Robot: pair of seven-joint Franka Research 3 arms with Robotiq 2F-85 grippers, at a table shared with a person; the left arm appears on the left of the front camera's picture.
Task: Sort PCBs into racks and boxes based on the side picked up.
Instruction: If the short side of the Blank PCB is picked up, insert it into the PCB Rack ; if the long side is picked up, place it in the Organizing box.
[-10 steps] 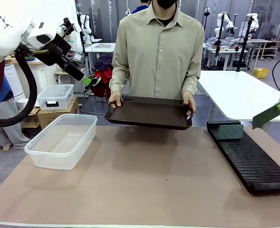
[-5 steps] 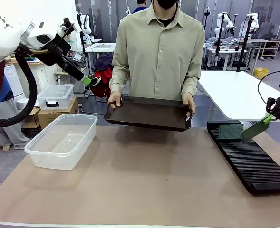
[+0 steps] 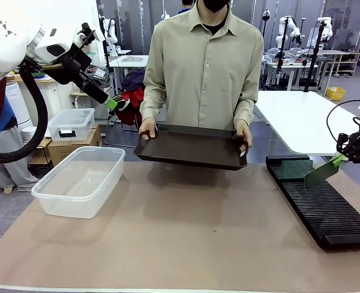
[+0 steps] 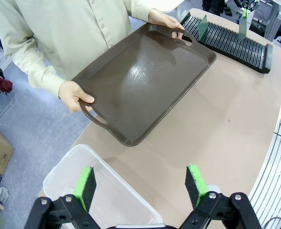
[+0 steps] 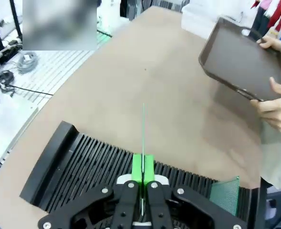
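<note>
A thin green PCB (image 3: 322, 171) is pinched by its top edge in the right gripper (image 3: 340, 159) and is held tilted over the far end of the long black rack (image 3: 326, 207). In the right wrist view the board is seen edge-on, not yet lined up with the slots, most likely to be slid down into one of them. Another PCB (image 3: 296, 168) is already stood upright in a slot at the far end of the rack. The left gripper (image 4: 140, 183) is held high above the clear plastic tub (image 3: 79, 181), with its green pads wide apart and nothing between them. Nothing is seen inside the tub. A dark brown tray (image 3: 192, 145) is held by both handles in the person's hands (image 3: 147, 127), and it looks bare.
</note>
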